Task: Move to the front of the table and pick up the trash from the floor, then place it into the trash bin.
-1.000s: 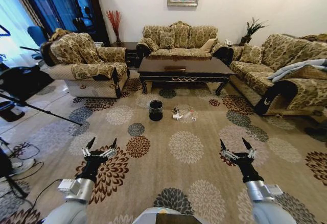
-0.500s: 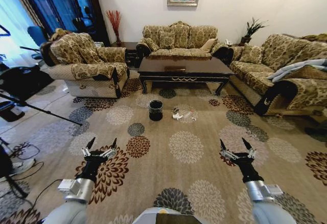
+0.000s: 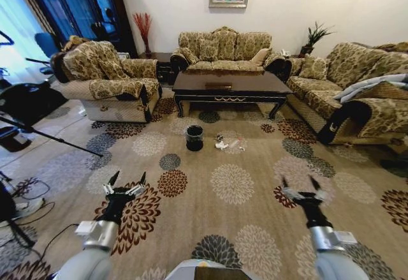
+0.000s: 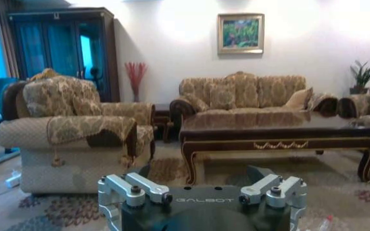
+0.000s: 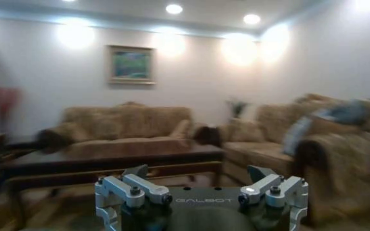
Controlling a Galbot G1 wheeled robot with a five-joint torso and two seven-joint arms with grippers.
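Observation:
The dark glossy table (image 3: 231, 83) stands ahead before the middle sofa; its gold-ornamented front rail (image 4: 280, 144) shows in the left wrist view, and the table (image 5: 108, 161) shows in the right wrist view too. On the carpet in front of it lies the trash (image 3: 222, 143), a white wad with small bits beside it. Left of that stands the small black trash bin (image 3: 194, 138). My left gripper (image 3: 126, 182) is open, high over the carpet at left. At the right my right gripper (image 3: 301, 184) is also open. Both are well short of the trash.
An armchair (image 3: 111, 79) flanks the table's left and a sofa (image 3: 357, 88) its right. A tripod leg (image 3: 44, 138) and cables lie at far left. Open patterned carpet (image 3: 233, 184) stretches between me and the trash.
My right arm has shifted slightly down and to the right. The left arm and the scene stay as they were.

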